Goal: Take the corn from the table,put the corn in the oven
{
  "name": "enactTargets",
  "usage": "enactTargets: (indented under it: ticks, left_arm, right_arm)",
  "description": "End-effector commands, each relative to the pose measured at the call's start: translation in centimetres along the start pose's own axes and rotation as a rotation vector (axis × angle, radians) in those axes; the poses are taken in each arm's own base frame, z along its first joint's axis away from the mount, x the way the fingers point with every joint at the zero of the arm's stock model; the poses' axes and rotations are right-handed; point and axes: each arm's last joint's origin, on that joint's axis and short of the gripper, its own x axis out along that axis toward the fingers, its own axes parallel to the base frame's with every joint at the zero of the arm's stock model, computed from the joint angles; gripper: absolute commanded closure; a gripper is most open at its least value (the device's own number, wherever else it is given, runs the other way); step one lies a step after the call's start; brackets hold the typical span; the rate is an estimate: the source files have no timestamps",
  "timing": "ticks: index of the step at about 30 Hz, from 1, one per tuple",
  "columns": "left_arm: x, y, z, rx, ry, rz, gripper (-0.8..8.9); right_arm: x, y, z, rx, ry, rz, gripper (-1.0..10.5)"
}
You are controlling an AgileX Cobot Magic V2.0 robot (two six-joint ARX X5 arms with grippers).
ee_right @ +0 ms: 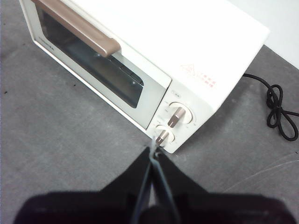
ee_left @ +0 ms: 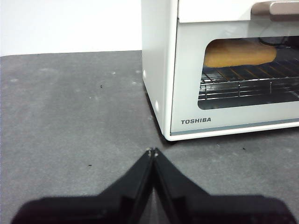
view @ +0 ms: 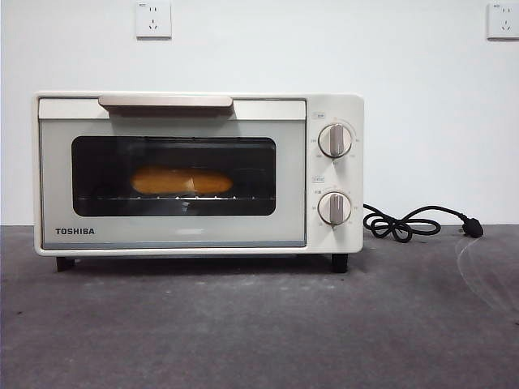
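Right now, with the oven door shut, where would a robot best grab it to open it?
The bar handle along the top edge of the oven door, approached from the front. It is a long horizontal bar standing off the door, so an open end effector could close over and under it, then pull outward and down.

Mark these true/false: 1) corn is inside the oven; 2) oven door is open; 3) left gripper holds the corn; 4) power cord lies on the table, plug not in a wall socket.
1) True: the corn lies on the rack behind the oven window.
2) False: the door is shut, handle up.
3) False: the left gripper is shut on nothing, above the table.
4) True: the cord lies coiled on the table with its plug beside it.
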Motion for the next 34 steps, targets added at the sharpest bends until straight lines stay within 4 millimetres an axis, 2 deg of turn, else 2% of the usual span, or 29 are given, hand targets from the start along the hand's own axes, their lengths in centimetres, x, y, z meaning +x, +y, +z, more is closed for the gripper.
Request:
enactTargets:
  ticks: [1,23,34]
  left_arm:
    - [0.08,-0.02,-0.19,-0.010,-0.002,-0.004,8.17]
    - [0.08,-0.02,-0.19,-0.011,-0.001,-0.004,8.17]
    - [0.09,-0.02,-0.21,-0.011,0.000,-0.004,8.17]
  right_arm:
    - [0.09,0.01,0.06,-0.001,-0.003,-0.004,9.5]
    - [0.09,0.01,0.06,-0.001,-0.003,-0.004,9.5]
    - [0.23,-0.55,-0.04,-0.073,0.010,-0.072,9.5]
